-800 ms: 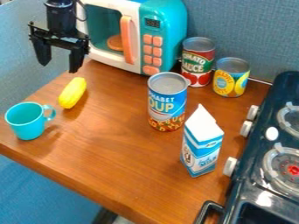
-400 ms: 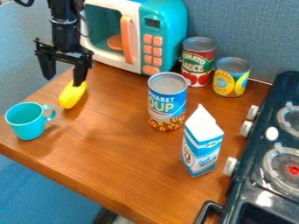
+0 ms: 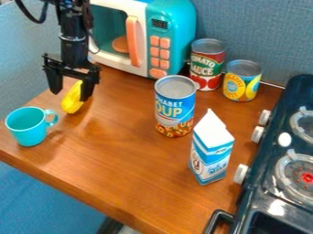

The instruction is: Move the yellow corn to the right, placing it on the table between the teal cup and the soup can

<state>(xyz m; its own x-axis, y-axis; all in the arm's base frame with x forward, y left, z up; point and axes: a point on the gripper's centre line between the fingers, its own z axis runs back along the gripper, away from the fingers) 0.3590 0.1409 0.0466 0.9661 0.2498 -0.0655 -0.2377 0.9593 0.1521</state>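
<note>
- Hand (image 3: 71, 97) is wide, fingers either side of the corn (image 3: 72, 104); contact: can't tell.
- Corn lies on the worktop (image 3: 122, 157) near the cup (image 3: 26, 129); worktop seems to carry its weight, not the hand.
- Cup sits upright, handle on corn side.
- Blue can (image 3: 175, 107) and carton (image 3: 211, 151) stand on flat bases, so look stable.

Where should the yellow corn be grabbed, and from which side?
I'd grip the yellow corn around its middle, from above. It lies lengthwise on the table, long and slim, so the black pincer would best close across its narrow width, one finger along each long side.
</note>
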